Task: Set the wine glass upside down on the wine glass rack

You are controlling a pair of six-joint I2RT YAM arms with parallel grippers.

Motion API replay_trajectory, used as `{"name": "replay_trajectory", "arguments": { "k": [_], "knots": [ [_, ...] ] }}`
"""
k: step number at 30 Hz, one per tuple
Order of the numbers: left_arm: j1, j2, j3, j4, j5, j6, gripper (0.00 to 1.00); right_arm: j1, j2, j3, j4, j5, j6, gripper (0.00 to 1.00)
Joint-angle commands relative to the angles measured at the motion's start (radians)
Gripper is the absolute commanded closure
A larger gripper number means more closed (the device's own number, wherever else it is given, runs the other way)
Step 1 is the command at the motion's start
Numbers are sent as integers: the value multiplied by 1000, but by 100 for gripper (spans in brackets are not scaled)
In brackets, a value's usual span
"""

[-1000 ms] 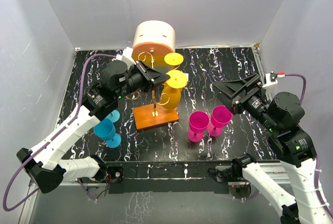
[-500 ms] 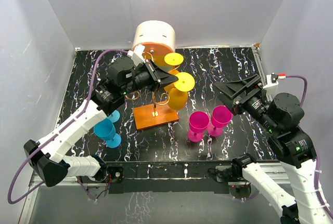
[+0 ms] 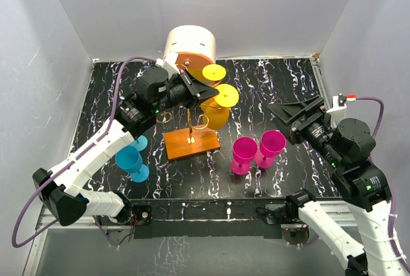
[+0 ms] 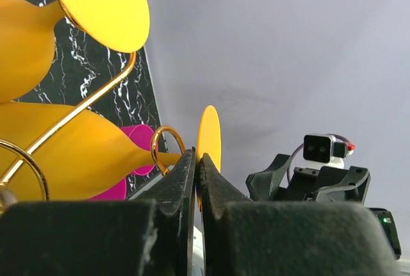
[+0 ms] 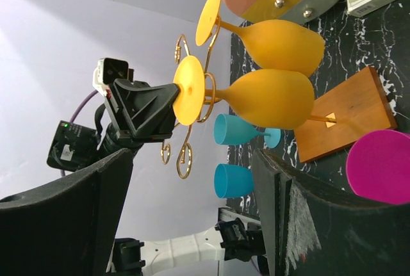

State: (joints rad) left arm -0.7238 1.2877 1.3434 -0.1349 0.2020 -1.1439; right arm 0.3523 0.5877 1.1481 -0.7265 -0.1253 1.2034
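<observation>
The wine glass rack is gold wire on a flat orange base, mid-table. My left gripper is shut on the round foot of a yellow wine glass, bowl pointing down beside the rack's post. In the left wrist view the foot stands edge-on between the shut jaws, and the stem passes through a gold scroll ring. A second yellow glass hangs upside down higher on the rack. My right gripper hovers open and holds nothing, to the right of the rack above the magenta glasses.
Two magenta glasses stand right of the rack's base. Two blue glasses stand at the left under the left arm. A big cream-and-orange cylinder sits at the back behind the rack. White walls close in the table.
My left gripper has carried the yellow glass a little to the right, against the rack. The right gripper has drawn back slightly to the right, still open.
</observation>
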Motion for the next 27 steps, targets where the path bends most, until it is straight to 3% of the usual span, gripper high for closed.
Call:
{"name": "replay_trajectory", "arguments": {
  "k": [1, 14, 27],
  "knots": [
    [1, -13, 39, 6, -64, 11, 100, 2, 4, 38, 3, 38, -57, 27],
    [7, -21, 35, -35, -159, 97, 100, 2, -13, 47, -9, 99, -83, 27],
    [6, -24, 66, -139, -176, 196, 74, 2, -67, 73, -83, 247, -59, 28]
  ]
}}
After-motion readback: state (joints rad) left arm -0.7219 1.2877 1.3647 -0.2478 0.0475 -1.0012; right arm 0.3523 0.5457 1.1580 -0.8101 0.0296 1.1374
